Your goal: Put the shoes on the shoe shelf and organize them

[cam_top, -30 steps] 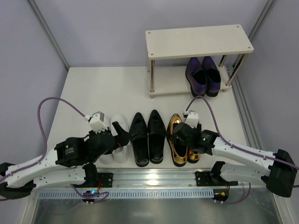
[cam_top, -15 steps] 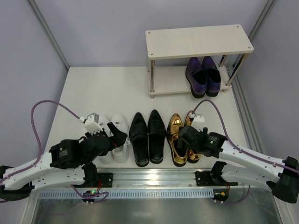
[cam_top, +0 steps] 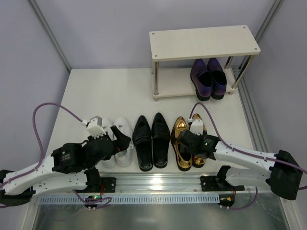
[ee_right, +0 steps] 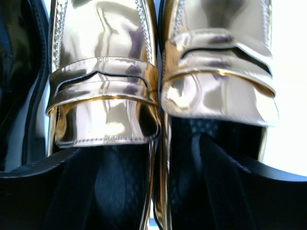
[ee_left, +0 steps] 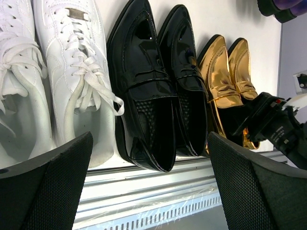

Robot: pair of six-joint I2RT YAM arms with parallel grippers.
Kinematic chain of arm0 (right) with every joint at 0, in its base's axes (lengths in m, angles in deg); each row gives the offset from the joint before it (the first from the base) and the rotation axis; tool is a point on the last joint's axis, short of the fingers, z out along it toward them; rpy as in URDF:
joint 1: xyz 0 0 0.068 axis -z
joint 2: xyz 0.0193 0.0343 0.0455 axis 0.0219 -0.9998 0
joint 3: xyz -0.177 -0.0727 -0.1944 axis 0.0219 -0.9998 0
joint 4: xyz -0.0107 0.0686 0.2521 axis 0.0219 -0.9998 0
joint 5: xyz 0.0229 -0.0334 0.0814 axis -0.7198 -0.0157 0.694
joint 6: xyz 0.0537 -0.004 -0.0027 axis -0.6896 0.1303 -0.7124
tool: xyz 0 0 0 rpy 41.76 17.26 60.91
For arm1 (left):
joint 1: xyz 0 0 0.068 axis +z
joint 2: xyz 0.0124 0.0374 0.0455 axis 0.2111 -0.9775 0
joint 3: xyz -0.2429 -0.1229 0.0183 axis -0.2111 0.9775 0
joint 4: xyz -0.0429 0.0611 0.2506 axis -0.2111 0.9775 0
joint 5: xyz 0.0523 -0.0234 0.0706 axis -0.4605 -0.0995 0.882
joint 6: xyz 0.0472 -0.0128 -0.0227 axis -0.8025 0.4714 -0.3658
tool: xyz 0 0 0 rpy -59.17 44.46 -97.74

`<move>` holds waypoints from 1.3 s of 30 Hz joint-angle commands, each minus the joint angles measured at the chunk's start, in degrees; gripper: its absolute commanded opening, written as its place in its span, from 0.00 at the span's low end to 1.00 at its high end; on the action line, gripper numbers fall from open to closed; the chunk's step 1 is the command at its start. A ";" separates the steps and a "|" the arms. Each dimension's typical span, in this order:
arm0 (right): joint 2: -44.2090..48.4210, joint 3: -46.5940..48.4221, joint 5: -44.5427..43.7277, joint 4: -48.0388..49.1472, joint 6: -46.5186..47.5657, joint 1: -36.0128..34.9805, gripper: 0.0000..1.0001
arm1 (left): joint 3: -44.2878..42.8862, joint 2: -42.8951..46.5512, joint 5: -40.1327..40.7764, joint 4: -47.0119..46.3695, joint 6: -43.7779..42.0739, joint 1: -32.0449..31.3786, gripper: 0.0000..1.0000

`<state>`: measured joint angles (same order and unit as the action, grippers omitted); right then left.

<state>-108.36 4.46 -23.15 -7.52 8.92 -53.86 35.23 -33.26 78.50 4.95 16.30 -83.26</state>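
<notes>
Gold loafers (ee_right: 103,91) sit side by side on the counter (cam_top: 110,91), directly under my right hand (ee_right: 144,158), toes pointing away from it. The hand is spread wide, gripping nothing, with one finger (ee_right: 249,177) low over the heel opening of the right shoe and the other over the left.

My worry is the squeeze. If the fingers close off-centre they could catch one shoe's wall only. The pair would then split, with one loafer lifted and its mate left behind or knocked into the black loafers (ee_left: 158,91) just to the hand's left. The mirror finish looks slick, so I judge a shallow pinch on the rim could slip as the load tilts.

The shoes are bright metallic gold and throw back hard reflections. Each has a strap across the top, fine stitching along the edges, and a dark textured lining.

The shelf (cam_top: 204,43) stands well ahead of this hand, with purple loafers (cam_top: 207,79) on the right half of its lower board. Its top board is bare.

My left hand (ee_left: 149,139) hangs open and holds nothing, near the heels of the white sneakers (ee_left: 72,72) and the black pair. Were both arms to swing towards the shelf together, I think they might crowd each other.
</notes>
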 commanded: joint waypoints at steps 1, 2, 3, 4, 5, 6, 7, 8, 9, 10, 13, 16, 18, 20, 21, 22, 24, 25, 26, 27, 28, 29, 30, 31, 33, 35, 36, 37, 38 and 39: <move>-3.14 1.73 -5.83 6.82 1.95 0.09 0.77 | 0.09 0.76 2.13 -0.09 0.90 0.23 1.00; -4.10 2.52 -6.54 7.53 2.48 0.35 0.76 | 0.09 0.76 2.13 0.17 1.16 0.23 0.99; -5.77 2.79 -6.90 8.14 3.62 0.70 0.74 | 0.09 0.93 2.22 0.26 1.25 0.23 1.00; -6.65 3.05 -6.99 9.80 4.50 1.06 0.73 | 0.18 1.11 2.22 0.44 1.51 0.23 1.00; -7.36 3.23 -6.90 10.60 5.11 1.49 0.70 | 0.18 1.55 2.31 0.61 1.51 0.23 1.00; -8.41 3.14 -6.64 12.09 6.08 2.54 0.69 | 0.18 1.72 2.39 0.79 1.86 0.23 1.00; -8.77 3.06 -5.85 12.71 6.35 3.08 0.67 | 0.35 1.99 2.48 0.96 2.04 0.23 1.00; -9.12 2.71 -5.67 13.33 6.70 3.78 0.64 | 0.44 2.42 2.57 1.05 2.21 0.23 0.99; -9.21 2.36 -5.24 14.81 7.14 4.57 0.59 | 0.61 2.60 2.66 1.14 2.48 0.23 1.00; -9.04 2.09 -4.88 15.44 7.93 5.10 0.53 | 0.79 2.87 2.57 1.05 2.57 0.23 1.00; -8.42 1.65 -3.04 15.88 8.90 6.59 0.23 | 1.14 3.39 2.75 0.96 2.83 0.23 1.00; -8.07 2.35 -1.02 14.13 9.43 7.04 0.04 | 1.23 3.40 3.01 0.96 2.92 0.23 0.99; -7.54 3.49 -0.23 11.94 9.52 7.12 0.04 | 1.41 3.22 3.10 0.70 2.83 0.23 1.00; -5.62 4.63 0.39 10.44 9.43 7.12 0.04 | 1.32 3.13 3.19 0.61 2.74 0.23 1.00; -4.74 4.98 1.00 9.13 9.51 7.12 0.04 | 1.41 3.04 3.19 0.53 2.74 0.23 1.00; -3.60 5.34 1.44 8.51 9.69 7.12 0.04 | 1.32 3.13 3.19 0.44 2.66 0.23 1.00; 0.18 6.48 2.50 6.58 10.39 7.21 0.04 | 1.32 3.04 3.19 0.26 2.48 0.23 1.00; 1.59 6.92 3.37 5.96 10.83 7.21 0.04 | 1.32 3.04 3.27 0.26 2.48 0.23 1.00; 3.95 7.97 4.08 5.52 12.23 7.04 0.04 | 1.41 3.13 3.27 0.26 2.39 0.23 1.00; 6.24 9.02 5.04 4.90 13.98 6.95 0.04 | 1.32 3.22 3.45 0.35 2.39 0.23 1.00; 6.26 9.03 5.83 4.90 14.00 6.95 0.04 | 1.32 3.22 3.54 0.35 2.39 0.23 1.00; 7.13 10.25 6.28 5.07 14.95 6.86 0.04 | 1.32 3.22 3.62 0.17 2.30 0.23 1.00; 8.36 10.96 6.63 5.16 16.62 6.86 0.04 | 1.41 3.13 3.54 -0.09 2.13 0.23 0.99; 8.54 12.27 6.72 5.42 17.50 6.77 0.04 | 1.41 3.04 3.71 -0.26 2.04 0.23 1.00; 7.93 13.51 5.67 6.65 20.22 6.77 0.04 | 1.41 2.87 3.80 -0.62 1.78 0.23 1.00; 6.44 15.61 3.92 8.75 21.55 6.77 0.04 | 1.41 2.43 3.71 -0.97 1.69 0.23 1.00; 5.56 16.32 3.30 9.55 22.43 6.86 0.04 | 1.32 2.25 3.63 -1.14 1.60 0.23 1.00; 3.55 17.02 2.25 10.43 23.57 6.86 0.04 | 1.32 2.08 3.45 -1.32 1.60 0.23 1.00; 2.49 18.68 0.33 12.09 24.19 6.86 0.04 | 1.32 1.82 3.28 -1.41 1.60 0.23 0.99; 1.26 19.66 -1.00 12.89 24.37 6.86 0.04 | 1.32 1.81 3.10 -1.41 1.86 0.23 0.99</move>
<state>-105.54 17.36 -17.47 -6.17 29.43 -46.78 36.43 -30.79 79.55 5.17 17.81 -83.26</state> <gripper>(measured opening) 0.104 0.994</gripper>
